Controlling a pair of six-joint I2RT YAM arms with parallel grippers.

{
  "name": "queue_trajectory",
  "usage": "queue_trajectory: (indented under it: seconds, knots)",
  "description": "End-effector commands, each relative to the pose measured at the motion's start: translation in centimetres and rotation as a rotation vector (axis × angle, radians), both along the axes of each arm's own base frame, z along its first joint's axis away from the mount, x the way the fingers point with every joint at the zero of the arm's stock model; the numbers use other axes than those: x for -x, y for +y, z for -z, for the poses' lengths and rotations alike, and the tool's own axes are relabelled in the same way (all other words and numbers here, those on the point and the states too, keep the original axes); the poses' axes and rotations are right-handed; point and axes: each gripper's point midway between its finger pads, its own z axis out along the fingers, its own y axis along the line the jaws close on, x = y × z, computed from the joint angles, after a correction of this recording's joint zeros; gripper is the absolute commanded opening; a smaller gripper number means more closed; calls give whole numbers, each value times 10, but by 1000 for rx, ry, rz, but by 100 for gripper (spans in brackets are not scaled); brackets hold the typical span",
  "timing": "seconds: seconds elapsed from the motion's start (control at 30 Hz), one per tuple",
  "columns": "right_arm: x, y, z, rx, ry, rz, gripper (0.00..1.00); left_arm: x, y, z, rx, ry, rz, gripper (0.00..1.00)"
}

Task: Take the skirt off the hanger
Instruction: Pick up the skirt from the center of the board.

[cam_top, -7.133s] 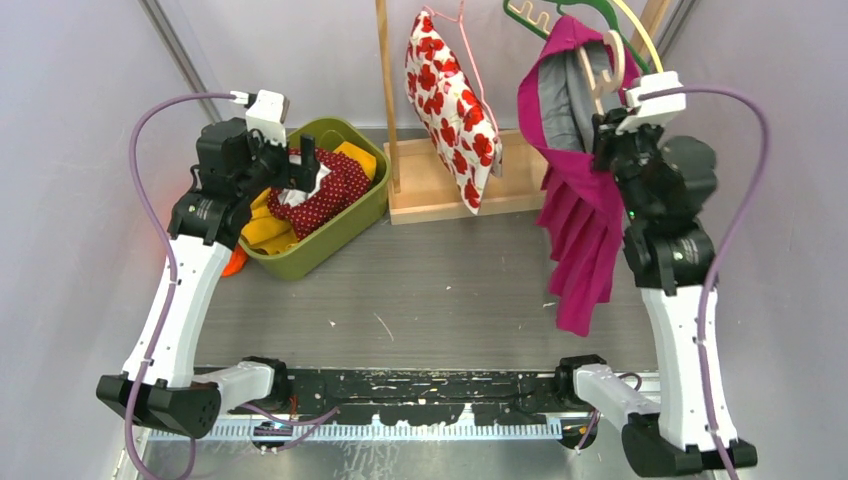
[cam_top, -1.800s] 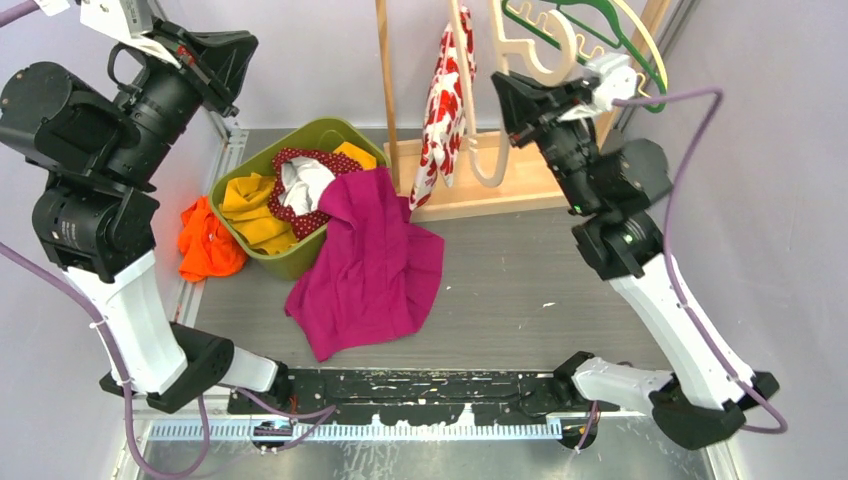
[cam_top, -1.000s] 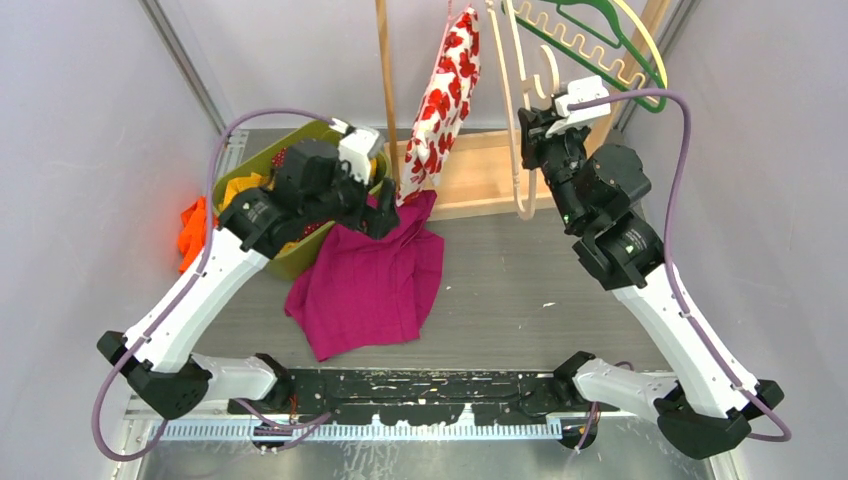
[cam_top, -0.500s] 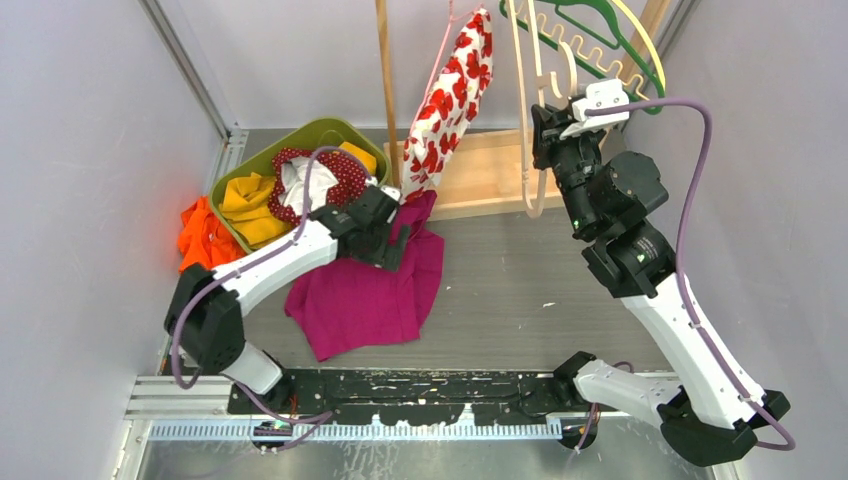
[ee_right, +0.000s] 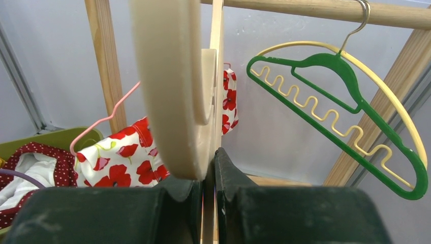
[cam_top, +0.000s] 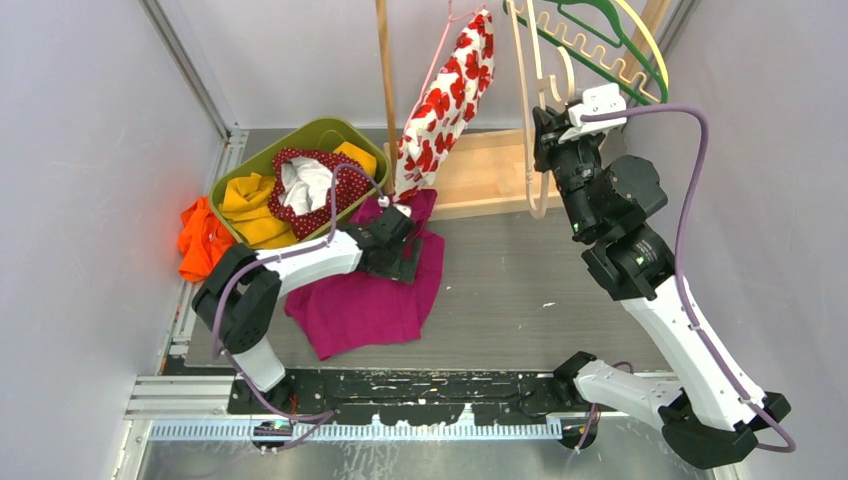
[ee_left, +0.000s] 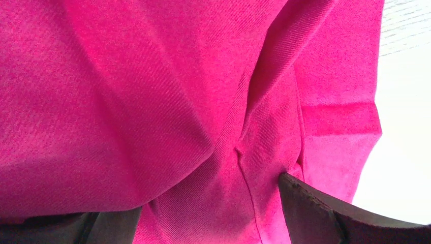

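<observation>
The magenta skirt (cam_top: 365, 295) lies crumpled on the table beside the bin, off the hanger. My left gripper (cam_top: 407, 258) is low on the skirt's upper right part. In the left wrist view the skirt (ee_left: 167, 91) fills the frame and my left gripper (ee_left: 208, 203) has its jaws wide apart, pressed against the fabric. My right gripper (cam_top: 545, 122) is shut on the bare cream wooden hanger (cam_top: 528, 110), held up by the rack. The right wrist view shows the hanger (ee_right: 170, 91) pinched in my right gripper (ee_right: 211, 157).
An olive bin (cam_top: 232, 175) of clothes stands at the back left, with an orange cloth (cam_top: 198, 245) beside it. A poppy-print garment (cam_top: 447, 95) hangs on the wooden rack (cam_top: 480, 185). Green and yellow hangers (cam_top: 600, 45) hang at the back right.
The skirt has come off the hanger and now lies on the table. My left arm has swung down from high up onto the skirt. My right gripper keeps the bare hanger raised.
</observation>
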Motion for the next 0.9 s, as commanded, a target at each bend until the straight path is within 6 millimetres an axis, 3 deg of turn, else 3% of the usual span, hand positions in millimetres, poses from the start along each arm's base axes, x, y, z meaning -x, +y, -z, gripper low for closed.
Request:
queue_trajectory:
  seconds: [0.0, 0.13, 0.2, 0.27, 0.3, 0.4, 0.47, 0.53, 0.7, 0.8, 0.87]
  knots:
    - [7, -5, -24, -35, -85, 5, 1, -14, -19, 15, 48, -22, -6, 99]
    - [9, -7, -23, -31, -89, 5, 1, -6, -17, 47, 4, 49, 6, 96]
    - [12, -7, -23, -36, -95, 3, 1, 1, -13, 63, -28, 90, 12, 70]
    - [13, -8, -24, -41, -102, 2, 1, 4, -8, 66, -48, 96, 9, 9]
    - [14, -9, -24, -42, -104, 2, 1, 5, -7, 62, -55, 83, 12, 1]
    - [13, -9, -24, -45, -106, 2, 1, 4, -6, 37, -79, 28, 40, 0]
    - [13, -7, -25, -47, -108, -4, 1, 5, -5, 9, -98, -19, 65, 0]
    - [13, -6, -25, -50, -108, -7, 1, 6, -8, -34, -84, -90, 94, 0]
    - [9, -4, -24, -58, -115, -10, 1, 14, -11, -191, 82, -367, 137, 0]
    - [6, 0, -23, -64, -109, -18, 1, 16, 19, -279, 130, -553, 103, 0]
    - [6, 2, -24, -70, -108, -25, 1, 13, 45, -319, 89, -655, 58, 0]
